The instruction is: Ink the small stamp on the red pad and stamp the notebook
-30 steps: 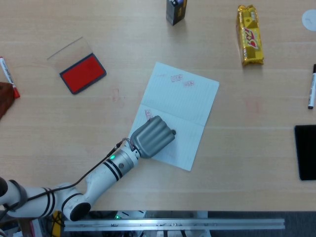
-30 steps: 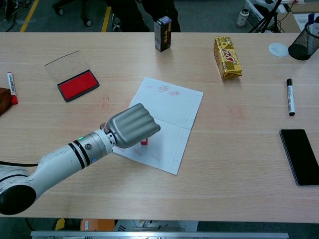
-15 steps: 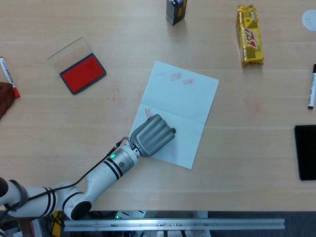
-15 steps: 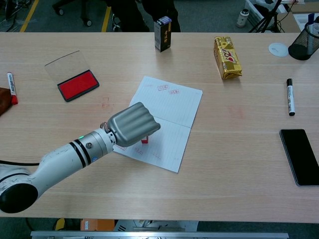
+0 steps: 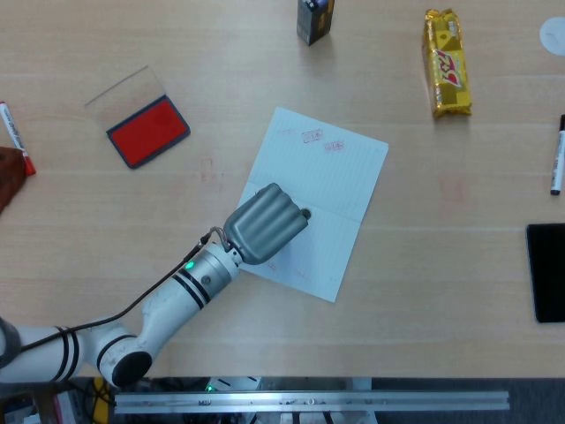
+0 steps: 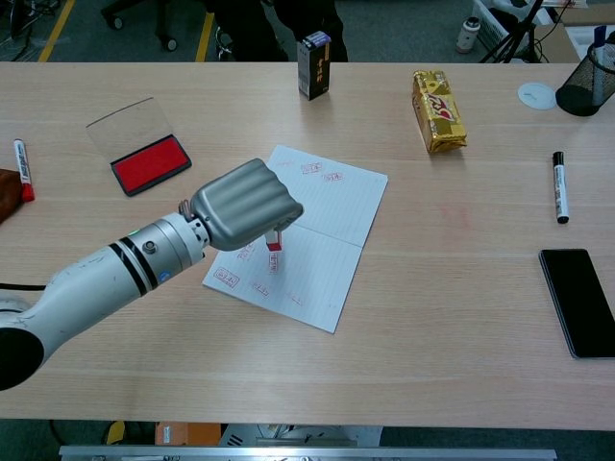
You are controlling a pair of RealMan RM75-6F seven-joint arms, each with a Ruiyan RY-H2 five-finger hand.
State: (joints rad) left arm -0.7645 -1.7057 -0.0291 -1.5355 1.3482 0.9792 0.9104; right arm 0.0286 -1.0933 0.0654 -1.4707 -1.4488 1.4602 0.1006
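Observation:
My left hand (image 5: 265, 223) (image 6: 245, 205) hovers over the open notebook (image 5: 331, 177) (image 6: 332, 206) and grips the small stamp (image 6: 274, 240). The stamp's red lower end pokes out under the fingers, just above the page. Red stamp marks show near the notebook's top and on its lower page (image 6: 228, 279). The red ink pad (image 5: 148, 131) (image 6: 149, 161) lies open at the left with its clear lid behind it, well apart from the hand. My right hand is in neither view.
A black box (image 5: 314, 19) (image 6: 312, 64) and a yellow snack bar (image 5: 447, 62) (image 6: 438, 109) lie at the far side. A marker (image 6: 558, 185) and a black phone (image 6: 579, 301) are at the right. A red-capped marker (image 6: 21, 168) lies at the left edge.
My left hand has risen off the lower page and drifted up-left with the stamp, uncovering fresh red marks. The notebook shifted slightly.

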